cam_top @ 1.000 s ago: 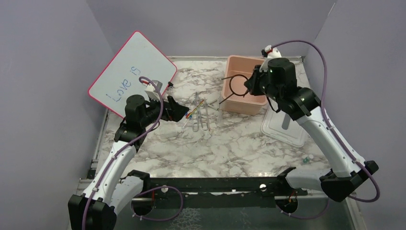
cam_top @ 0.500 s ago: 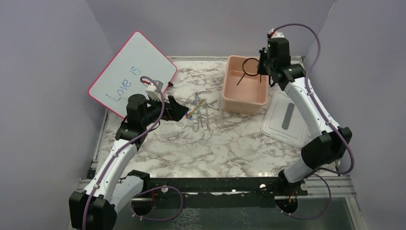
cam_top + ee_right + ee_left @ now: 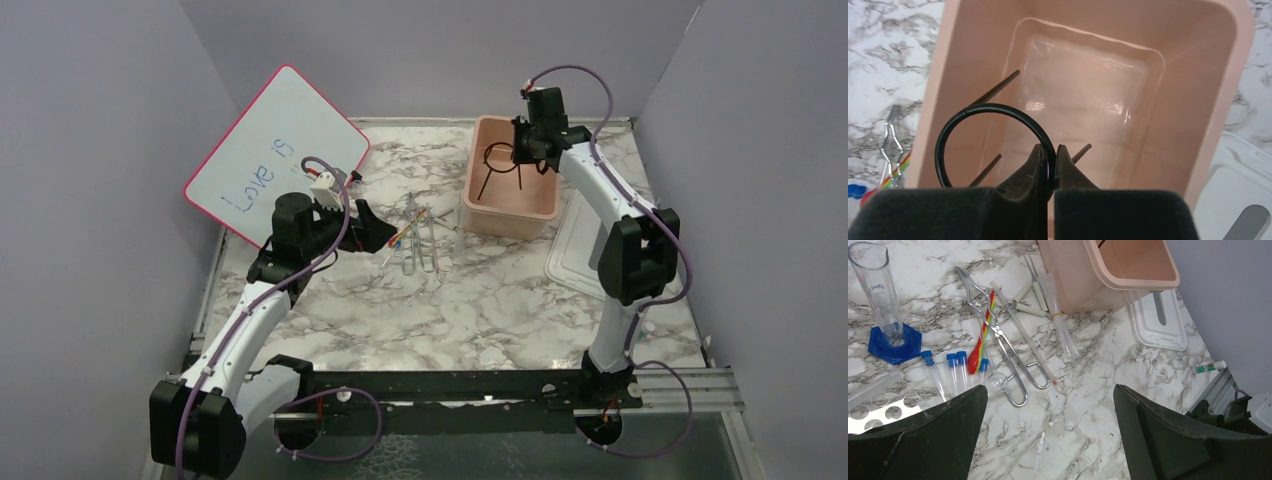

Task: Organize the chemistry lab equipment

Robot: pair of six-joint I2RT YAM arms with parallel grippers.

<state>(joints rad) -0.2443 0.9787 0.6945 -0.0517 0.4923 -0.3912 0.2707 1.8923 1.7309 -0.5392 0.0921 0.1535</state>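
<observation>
Marbled worktop, upper centre: with right tool pinched on black wire ring stand, lower legs-first into pink tub, release low; left tool wide, empty.

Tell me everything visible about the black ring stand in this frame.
The black ring stand is a thin dark wire ring with three straight legs, apparently metal. The right gripper is shut on the ring's rim, holding it over the open pink tub, legs pointing down inside. Whether they touch its floor is unclear.
</observation>
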